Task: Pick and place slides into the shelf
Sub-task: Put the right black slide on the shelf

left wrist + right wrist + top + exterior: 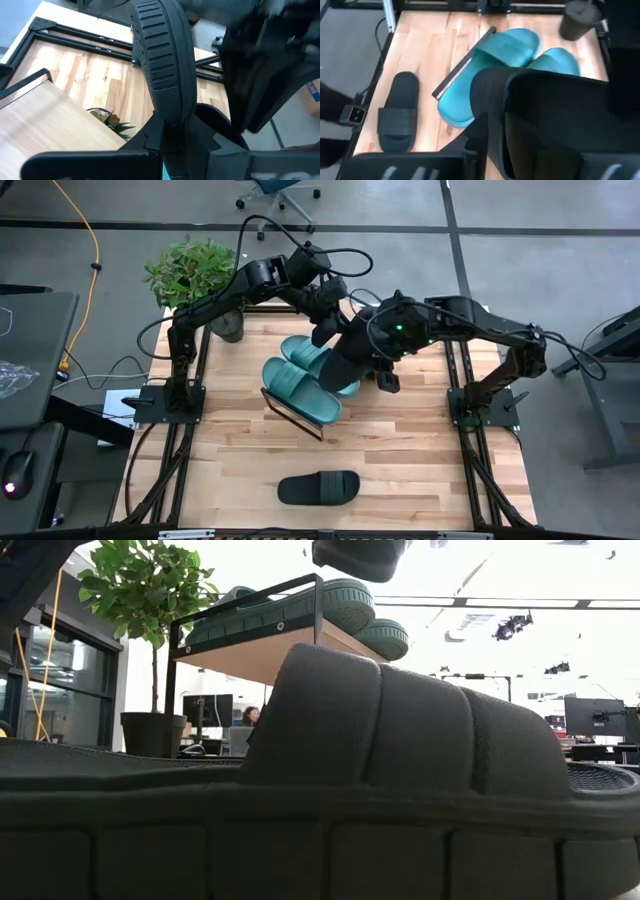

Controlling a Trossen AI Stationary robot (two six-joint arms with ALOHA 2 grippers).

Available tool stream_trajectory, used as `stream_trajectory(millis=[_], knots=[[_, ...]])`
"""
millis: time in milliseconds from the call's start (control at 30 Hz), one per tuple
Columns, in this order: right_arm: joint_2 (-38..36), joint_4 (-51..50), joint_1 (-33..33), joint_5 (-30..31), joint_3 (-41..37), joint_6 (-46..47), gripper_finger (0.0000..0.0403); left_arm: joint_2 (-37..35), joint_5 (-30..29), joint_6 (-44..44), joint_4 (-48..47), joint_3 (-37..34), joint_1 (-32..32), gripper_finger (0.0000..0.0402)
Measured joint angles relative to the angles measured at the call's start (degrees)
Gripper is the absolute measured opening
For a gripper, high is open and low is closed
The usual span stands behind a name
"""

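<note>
Black slide [345, 352] aloft over shelf [300, 418], apparently on end, left gripper [170, 132] pinching its edge.

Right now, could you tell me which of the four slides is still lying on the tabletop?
The black slide near the table's front edge; the two teal slides sit on the shelf, the other black slide is held aloft.

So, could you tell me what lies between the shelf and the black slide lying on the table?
Only bare tabletop, seen in the high view between the shelf and the black slide.
</note>
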Motion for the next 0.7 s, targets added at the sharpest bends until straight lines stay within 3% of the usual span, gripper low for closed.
stream_trajectory(millis=[133, 267, 467, 567, 700], knots=[[-1.2, -0.29, -0.49, 5.68, 2.35, 1.38, 0.0091, 0.0, -0.46, 0.02, -0.01, 0.0, -0.02, 0.0034], [-4.45, 0.93, -0.74, 15.7, 4.83, 3.83, 0.0106, 0.0, -1.84, 0.0, 1.01, 0.0, -0.04, 0.0034], [-12.84, 3.39, -0.72, 22.9, 4.6, 8.93, 0.0107, -0.12, -2.27, -1.49, 12.22, 0.0, 0.13, 0.0033], [-16.98, 5.55, -0.72, 24.36, 1.71, 11.34, 0.0108, -0.43, -2.03, -3.54, 19.88, 0.0, 0.8, 0.0033], [-23.7, 13.45, -0.7, 24.91, -8.87, 14.05, 0.0108, -1.18, -2.09, -5.55, 27.95, 0.0, 2.7, 0.0033]])
